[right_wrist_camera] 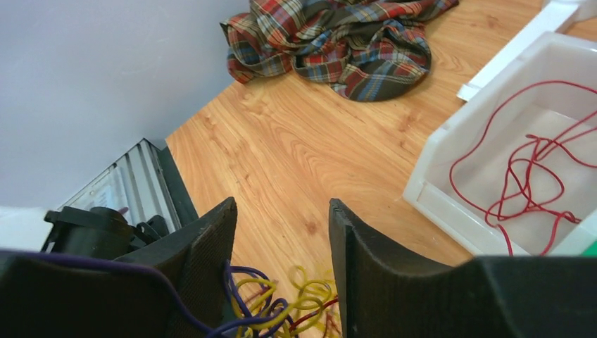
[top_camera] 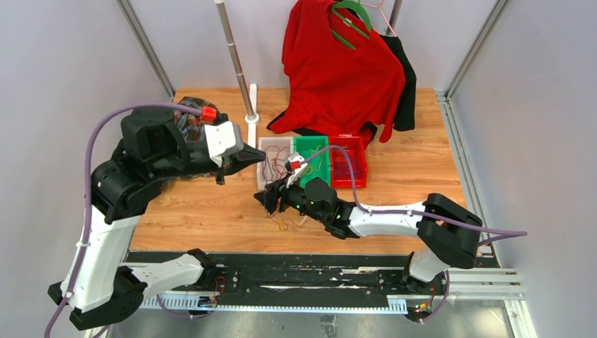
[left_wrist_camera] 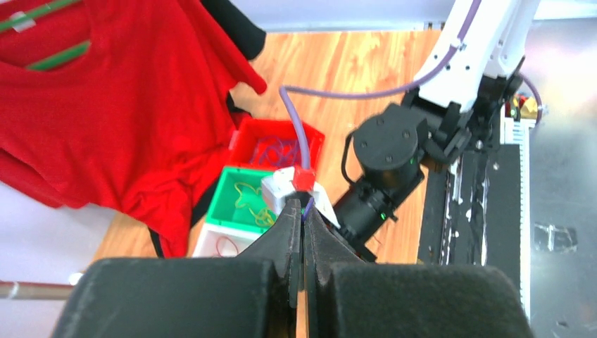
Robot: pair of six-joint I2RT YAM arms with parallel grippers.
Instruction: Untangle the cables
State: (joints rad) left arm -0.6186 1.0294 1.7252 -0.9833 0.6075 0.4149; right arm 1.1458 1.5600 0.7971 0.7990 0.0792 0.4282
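Wooden table [top_camera: 211, 218] bears three bins [top_camera: 310, 139] (white, green, red); left tool [left_wrist_camera: 304, 209] clenched, right tool [right_wrist_camera: 281, 205] released beside cables [right_wrist_camera: 310, 296]

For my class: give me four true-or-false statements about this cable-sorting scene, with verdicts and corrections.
1. The white bin holds red cables. True.
2. The right claw grips the cable clump. False: its jaws stand apart beside the clump, which hangs from the left claw.
3. The red shirt hangs on a green hanger. True.
4. The left claw is wide open. False: it is shut, with a purple cable pinched at its tips.
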